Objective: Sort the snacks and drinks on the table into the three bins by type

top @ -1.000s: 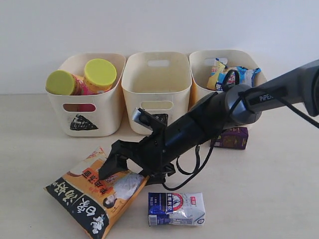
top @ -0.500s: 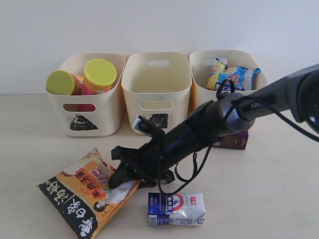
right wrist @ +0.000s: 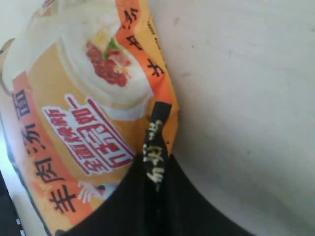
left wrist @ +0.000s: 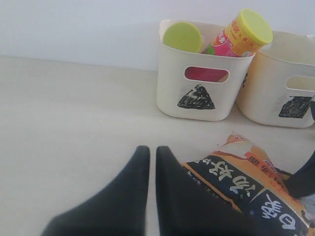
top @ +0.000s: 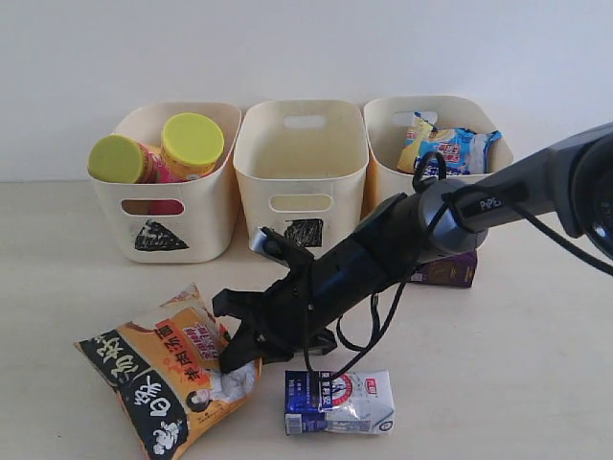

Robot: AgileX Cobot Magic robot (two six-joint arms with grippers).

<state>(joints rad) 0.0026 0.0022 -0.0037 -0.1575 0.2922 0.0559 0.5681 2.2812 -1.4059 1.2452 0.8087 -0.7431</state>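
An orange-and-black snack bag point(top: 158, 383) lies on the table at the front left. My right gripper point(top: 235, 356) reaches across to it and is shut on the bag's edge; the right wrist view has the bag point(right wrist: 88, 113) with its black strip pinched between the gripper's point(right wrist: 156, 157) jaws. My left gripper point(left wrist: 152, 150) is shut and empty, raised well above the table beside the same bag point(left wrist: 246, 182). The triangle bin point(top: 206, 225) holds two chip tubes point(top: 192, 144). The square bin point(top: 302, 182) looks empty. The third bin point(top: 388, 177) holds a blue bag point(top: 460, 149).
A blue-and-white carton point(top: 340, 402) lies on its side just right of the gripped bag, under the right arm. A dark purple carton point(top: 445, 268) sits in front of the right-hand bin, partly behind the arm. The wall runs behind the bins.
My right gripper has gone from open to shut on the bag's edge. It has moved lower and toward the front, and the bag has shifted and turned with it.
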